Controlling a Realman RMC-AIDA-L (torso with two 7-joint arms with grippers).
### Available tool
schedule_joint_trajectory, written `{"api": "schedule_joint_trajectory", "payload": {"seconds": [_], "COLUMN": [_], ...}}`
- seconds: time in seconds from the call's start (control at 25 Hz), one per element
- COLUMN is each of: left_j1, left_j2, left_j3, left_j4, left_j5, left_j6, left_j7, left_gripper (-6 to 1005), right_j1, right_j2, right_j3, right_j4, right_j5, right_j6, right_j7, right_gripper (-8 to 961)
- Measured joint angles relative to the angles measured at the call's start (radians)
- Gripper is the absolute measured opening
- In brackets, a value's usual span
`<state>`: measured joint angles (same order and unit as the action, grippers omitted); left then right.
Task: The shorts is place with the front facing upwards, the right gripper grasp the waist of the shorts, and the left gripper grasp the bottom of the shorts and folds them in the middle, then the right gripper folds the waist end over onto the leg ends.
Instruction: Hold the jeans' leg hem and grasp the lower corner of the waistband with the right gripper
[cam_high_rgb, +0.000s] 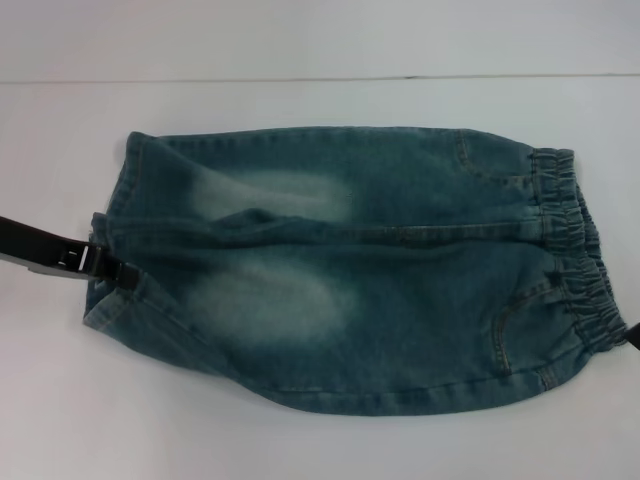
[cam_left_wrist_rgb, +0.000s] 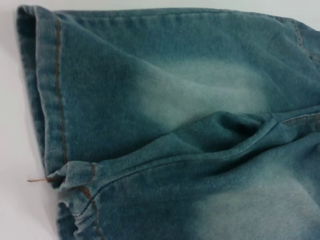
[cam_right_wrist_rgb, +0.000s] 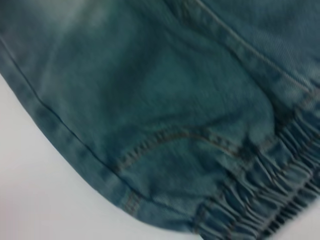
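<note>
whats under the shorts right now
The white table shows around the shorts, which lie flat on it. The left gripper meets the leg hem; whatever sits beneath the denim is covered.

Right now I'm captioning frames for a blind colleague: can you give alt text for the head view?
Faded denim shorts lie flat on a white table, ruched waist to the right, leg hems to the left. The left gripper meets the hems; the right gripper barely shows by the waist.
</note>
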<state>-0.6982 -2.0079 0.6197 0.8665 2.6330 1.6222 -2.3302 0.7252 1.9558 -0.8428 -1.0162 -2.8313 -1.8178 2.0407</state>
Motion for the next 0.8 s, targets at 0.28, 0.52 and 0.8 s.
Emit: {"api": "schedule_joint_trajectory", "payload": {"seconds": [0.28, 0.52, 0.8], "left_j1": [0.012, 0.017, 0.02], "left_j2": [-0.002, -0.004, -0.008], "left_j3": [0.0, 0.0, 0.0], "left_j4": [-0.002, -0.002, -0.003], "left_j5": [-0.01, -0.012, -0.012], "left_j6": [-0.003, -0.002, -0.002], "left_j7": [0.002, 0.002, 0.002], "left_gripper": [20, 21, 21], "right_j1": [0.017, 0.031, 0.042], "right_j2": [0.015, 0.025, 0.036], "right_j3": [-0.048, -0.075, -0.095], "right_j4": [0.052, 0.096, 0.136], "right_j5": [-0.042, -0.058, -0.063], "right_j6": [0.038, 0.078, 0.096], "right_j7": [0.002, 0.003, -0.001], "right_gripper": [942, 941, 941]}}
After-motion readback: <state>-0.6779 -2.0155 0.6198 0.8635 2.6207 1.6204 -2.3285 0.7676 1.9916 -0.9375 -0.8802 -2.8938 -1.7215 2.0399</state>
